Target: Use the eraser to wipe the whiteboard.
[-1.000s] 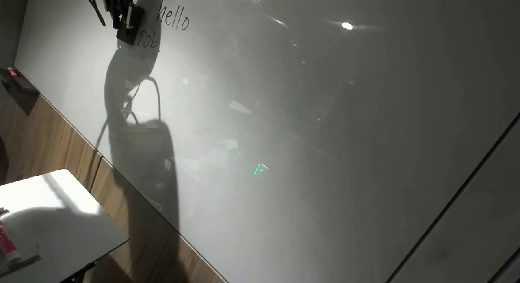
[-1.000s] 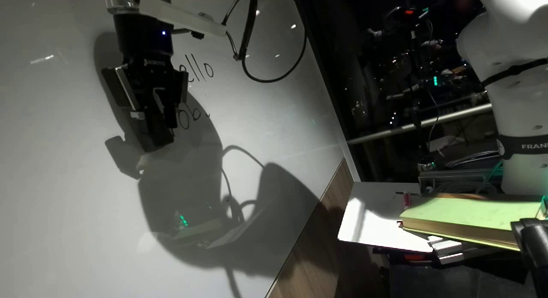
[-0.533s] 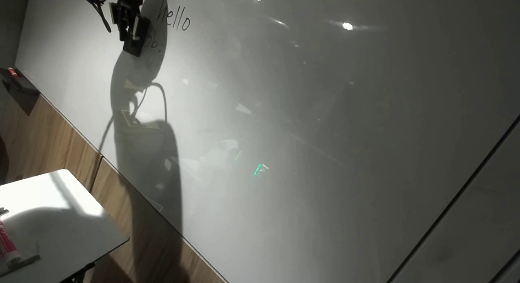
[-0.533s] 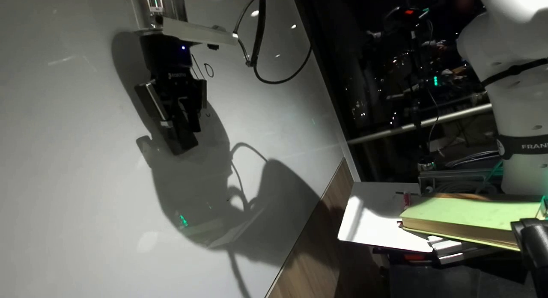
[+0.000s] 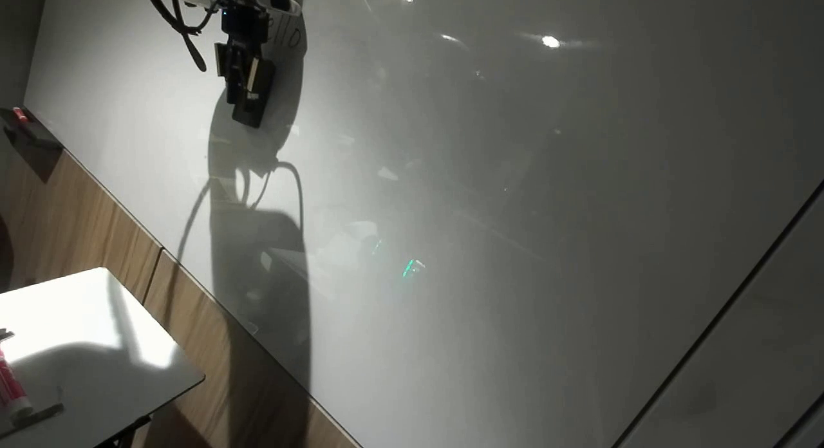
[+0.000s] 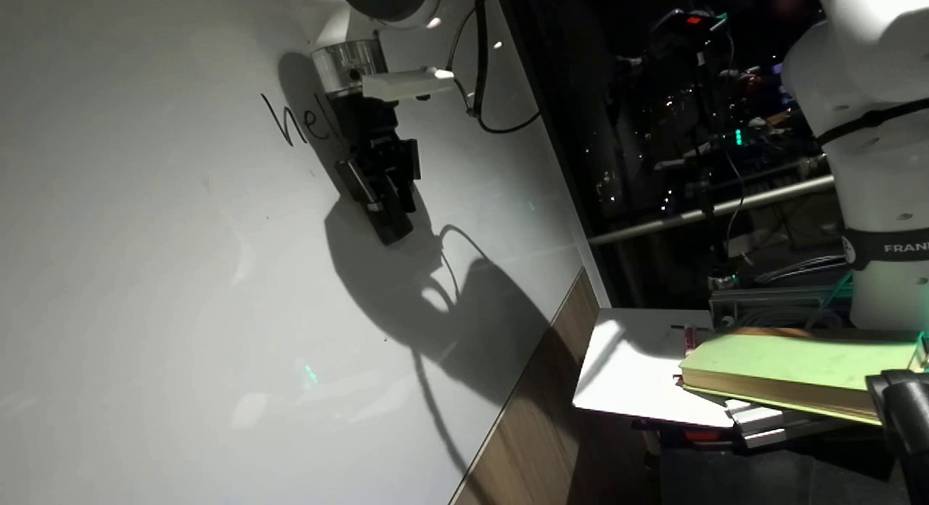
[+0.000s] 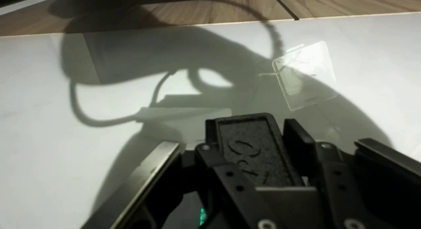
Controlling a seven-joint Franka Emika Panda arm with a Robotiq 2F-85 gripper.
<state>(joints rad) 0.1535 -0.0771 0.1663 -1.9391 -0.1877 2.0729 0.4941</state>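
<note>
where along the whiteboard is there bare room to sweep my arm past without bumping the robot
In an exterior view, the broad stretch of whiteboard between the robot's shadow and the dark seam looks free. It's crowded toward that view's upper left, where the hand grips the eraser, with black cables and handwriting close by.

Past the board-side edge of the desk [image 5: 116,377], the room along the whiteboard [image 5: 502,255] is wide open. The wood panel [image 5: 96,203] runs between them; whether the nearest desk corner touches it cannot be told. In an exterior view, a cable [image 6: 480,62] loops near the gripper [image 6: 392,207], an obstacle on the desk side. A strip along the board-side edge is bare; away from it, a marker [image 6: 689,338] and a book [image 6: 798,356] block the way, and the arm [image 6: 882,178] rises behind.
</note>
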